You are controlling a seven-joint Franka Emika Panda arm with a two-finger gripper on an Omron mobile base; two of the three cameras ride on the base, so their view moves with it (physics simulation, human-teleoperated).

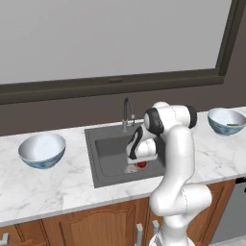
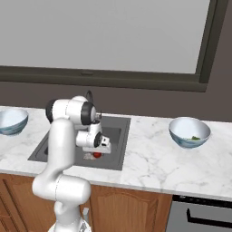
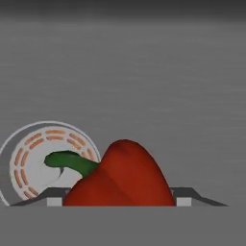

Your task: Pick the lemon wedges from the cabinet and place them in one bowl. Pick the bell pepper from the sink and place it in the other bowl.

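Nearest in our hand view, the bell pepper (image 3: 120, 175) sits right btwn the finger tips (image 3: 185, 196), its lower part hidden behind the grey band of the gripper's own body. The tips flank it close on both sides and look closed against it, so we read the gripper (image 3: 117, 202) as clamped on the pepper, jaws fairly wide round its body; actual contact is hard to confirm. Its green stem (image 3: 69, 162) curls out over the pale round drain (image 3: 45, 163), which has orange slot marks and is partly hidden behind the pepper. No writing or labels that we can read anywhere.

From the base views, we see the arm bent over and reaching down into the sink (image 1: 103, 149), hand pointing at the basin floor. The gripper (image 1: 139, 166) covers most of the pepper (image 1: 141, 165): just a red speck shows at the fingers. Same from the right side, where the pepper (image 2: 97, 155) peeks out under the hand (image 2: 93, 141) in the sink (image 2: 115, 136).

The curved tap (image 1: 127, 113) stands at the sink's back edge, beyond the hand. On the marble counter (image 1: 48, 187), one bowl (image 1: 42, 150) sits left of the sink, white inside. The other bowl (image 1: 226, 120) is further off to the right; small yellow-green bits, the lemon wedges (image 2: 195, 138), lie in it, too small for us to count.
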